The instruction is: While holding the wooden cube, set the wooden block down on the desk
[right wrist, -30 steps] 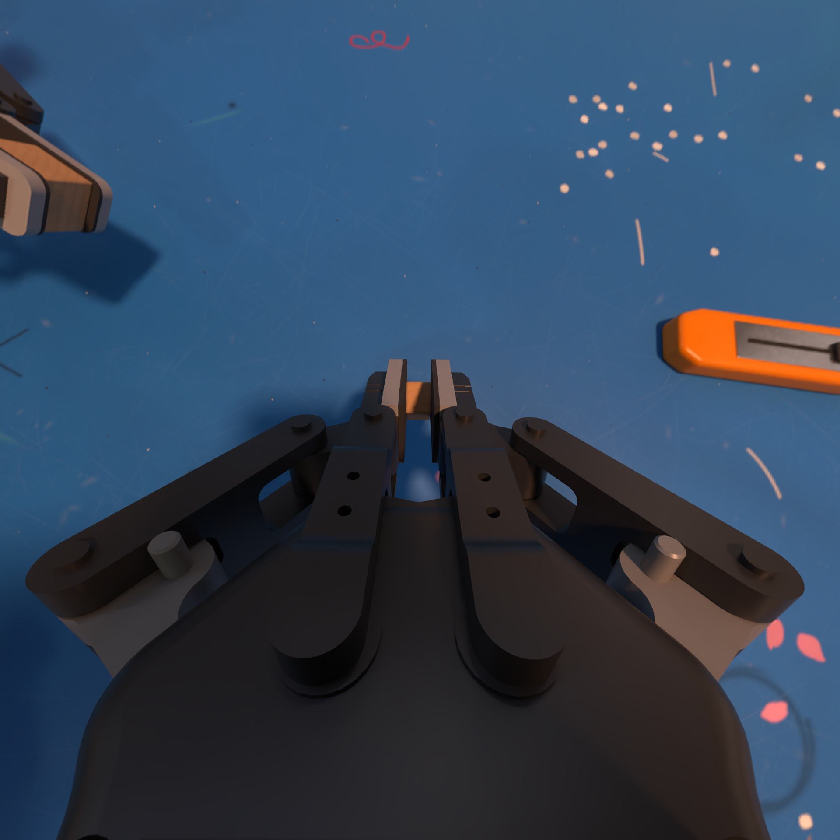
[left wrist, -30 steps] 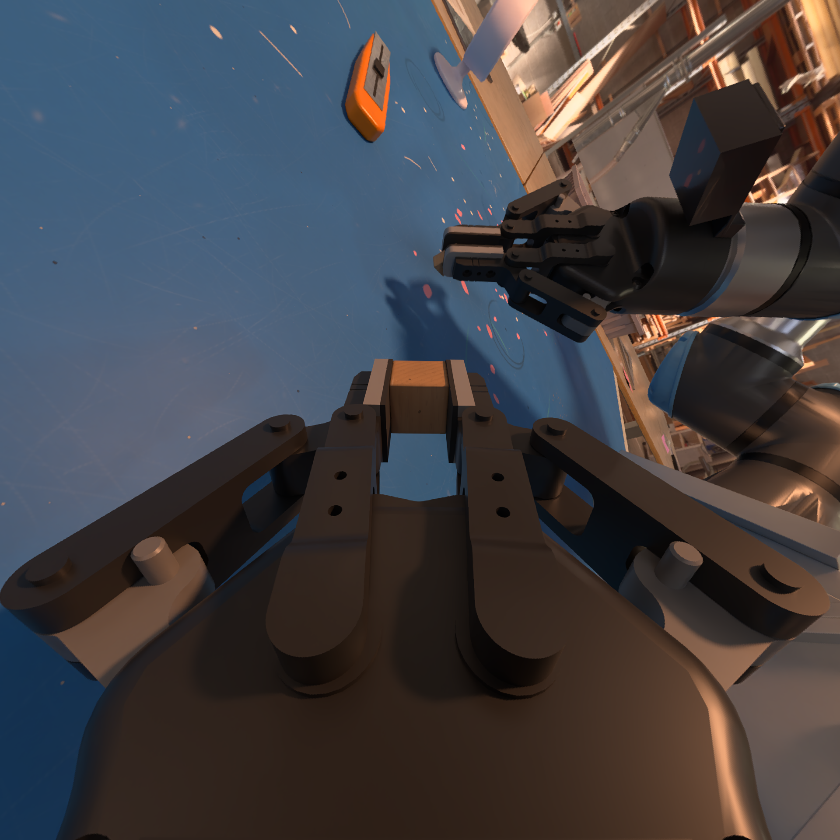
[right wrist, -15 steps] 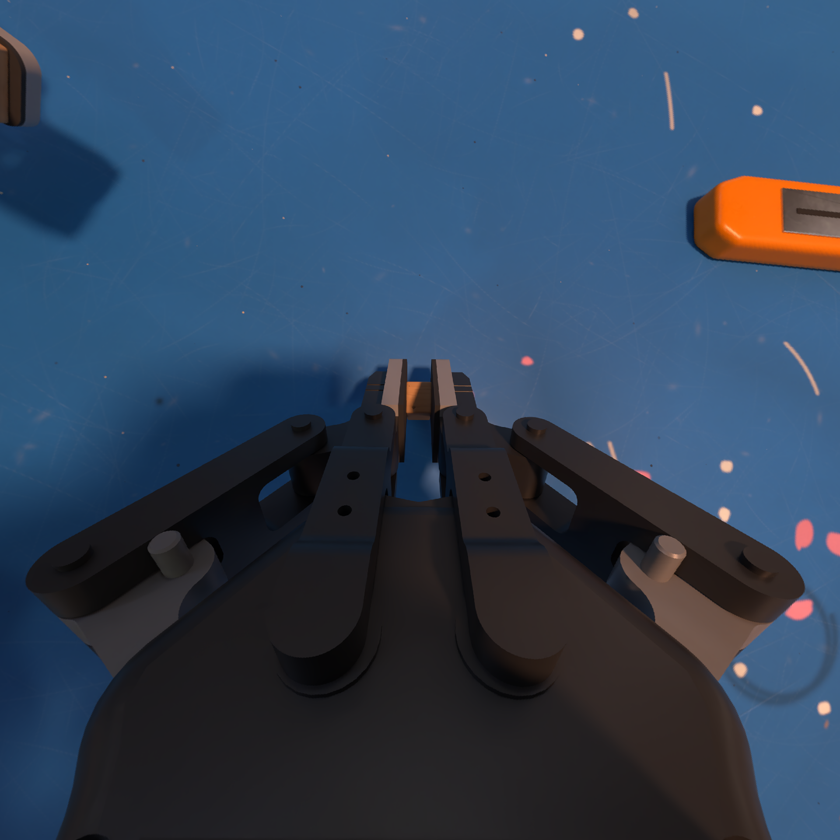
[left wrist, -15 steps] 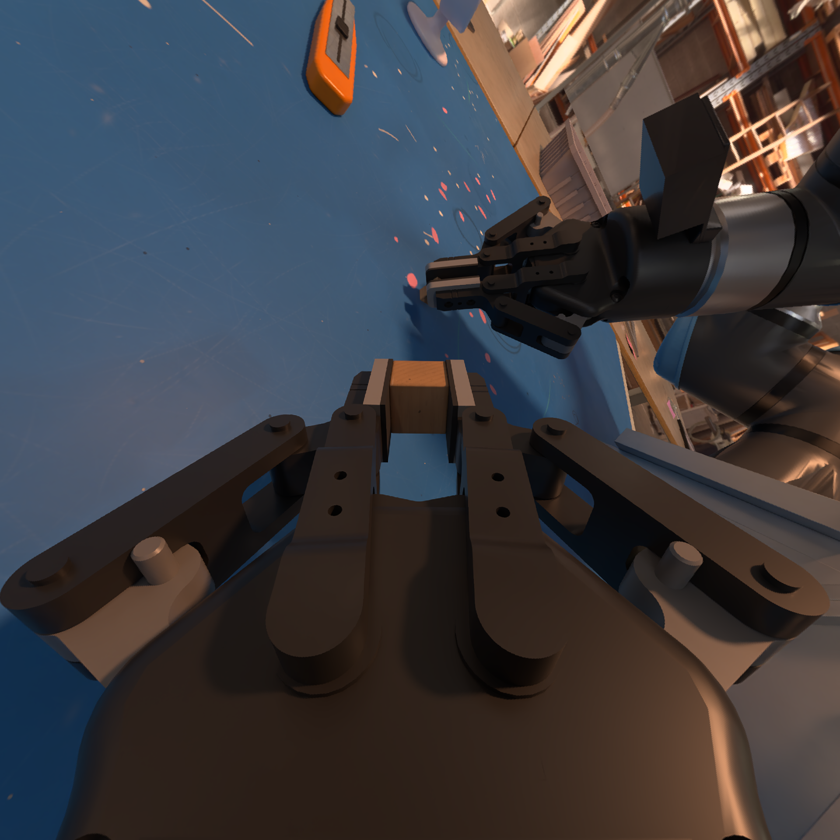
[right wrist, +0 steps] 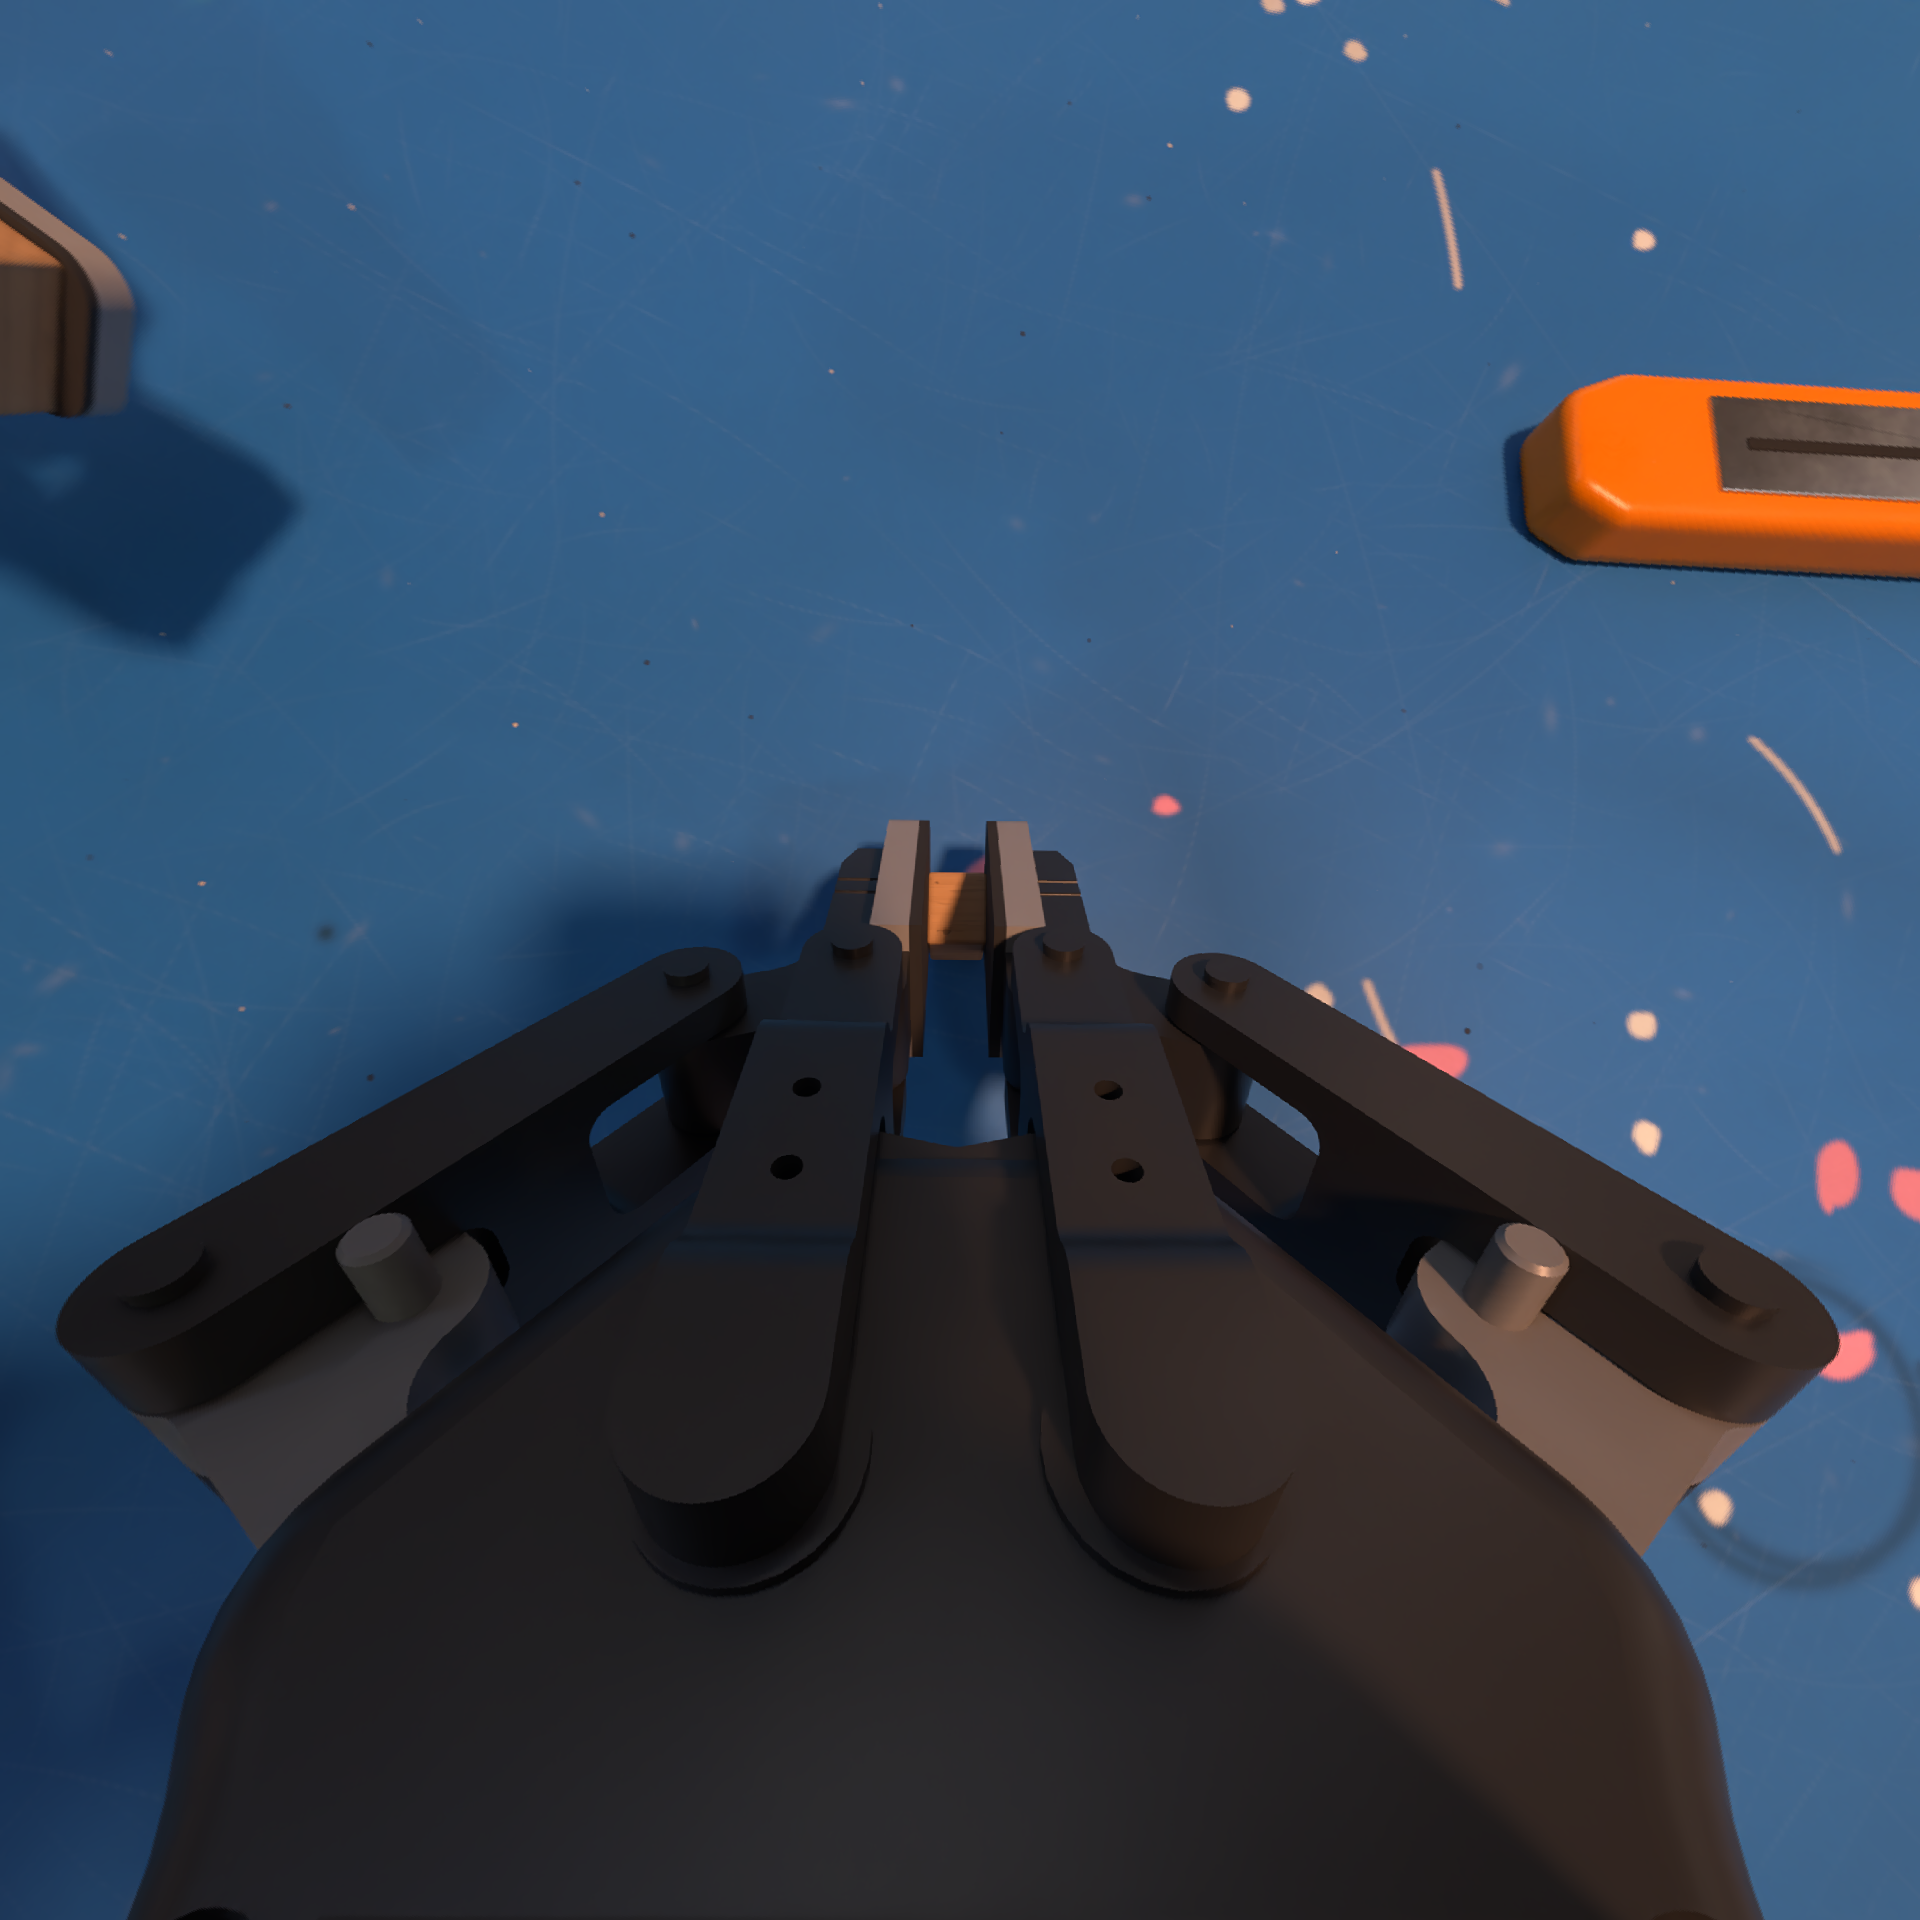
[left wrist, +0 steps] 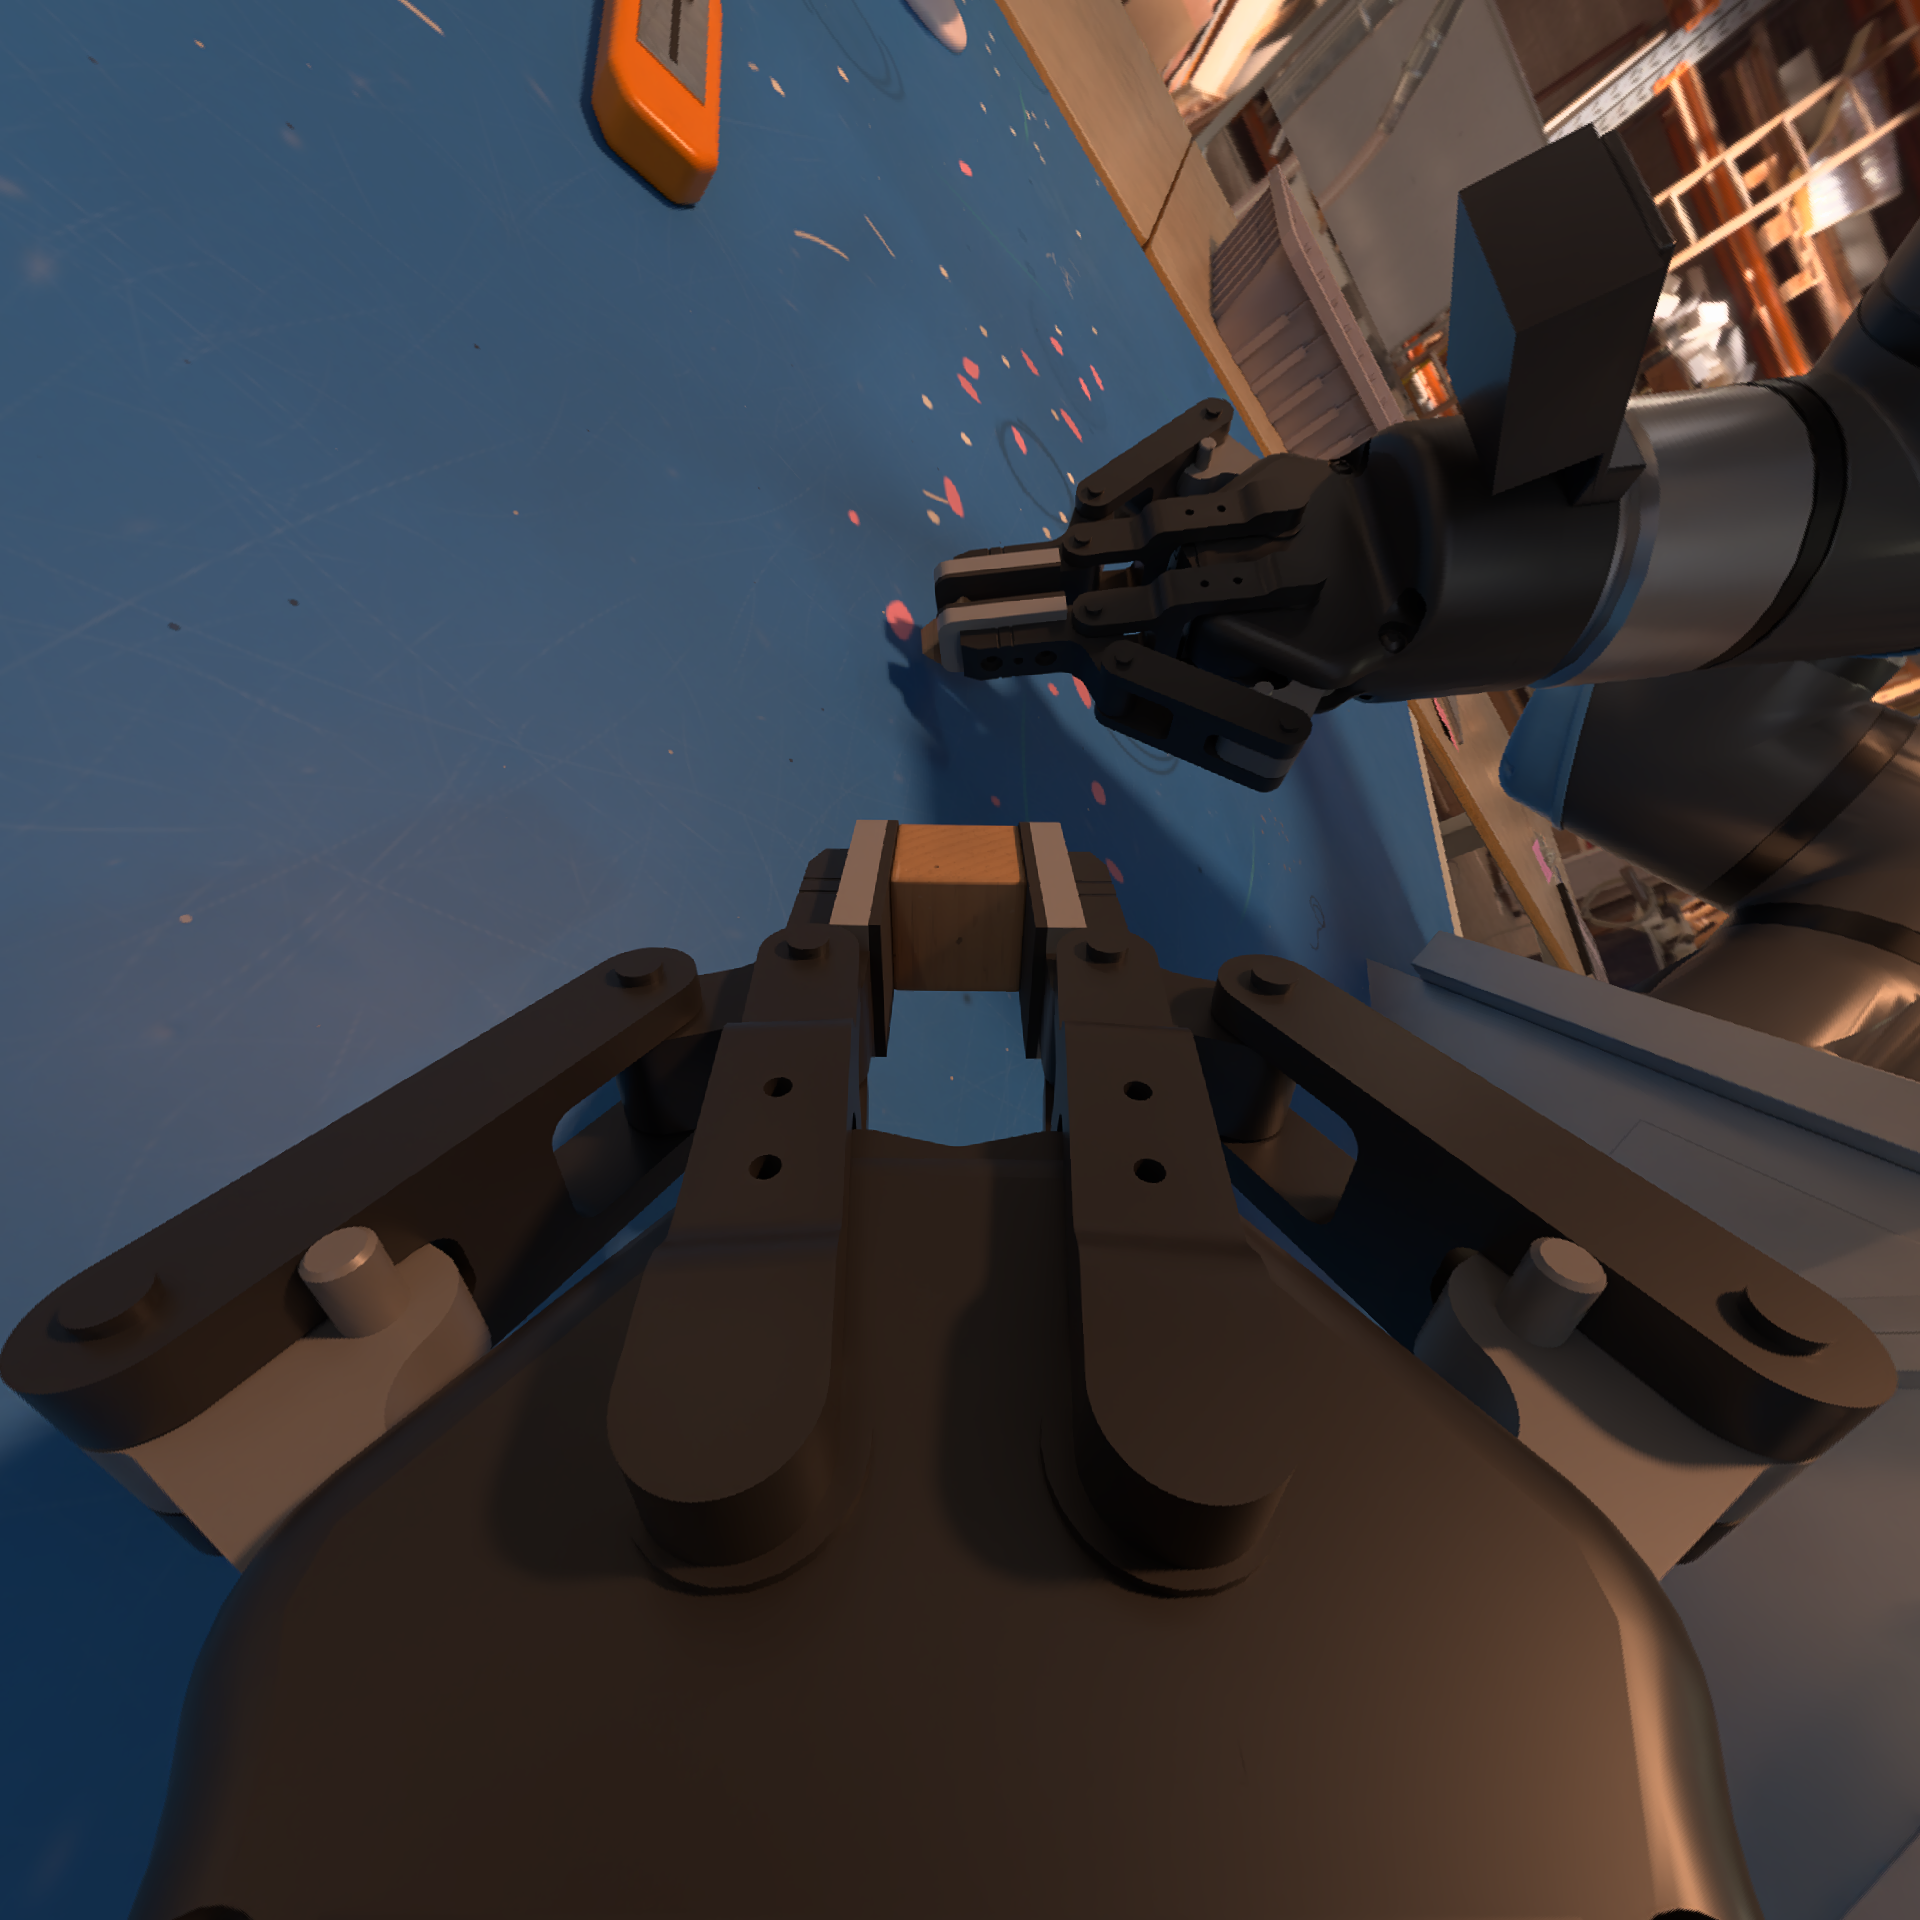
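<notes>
My left gripper (left wrist: 956,862) is shut on the wooden cube (left wrist: 954,914) and holds it above the blue desk (left wrist: 312,520). My right gripper (right wrist: 956,862) is shut on the thin wooden block (right wrist: 956,906), held between its pads. In the left wrist view the right gripper (left wrist: 951,623) is low over the desk ahead of and right of the cube, with its shadow right under the tip. I cannot tell whether the block touches the desk. The cube (right wrist: 26,312) also shows at the left edge of the right wrist view.
An orange utility knife (left wrist: 660,94) lies on the desk farther ahead; it shows at the right in the right wrist view (right wrist: 1725,478). The desk's wooden edge (left wrist: 1101,135) runs along the right, with shelving beyond. Small specks litter the desk.
My right gripper has come down closer to the desk with the block still in it. My left gripper has kept the cube and its view has shifted, so the knife sits nearer the top edge.
</notes>
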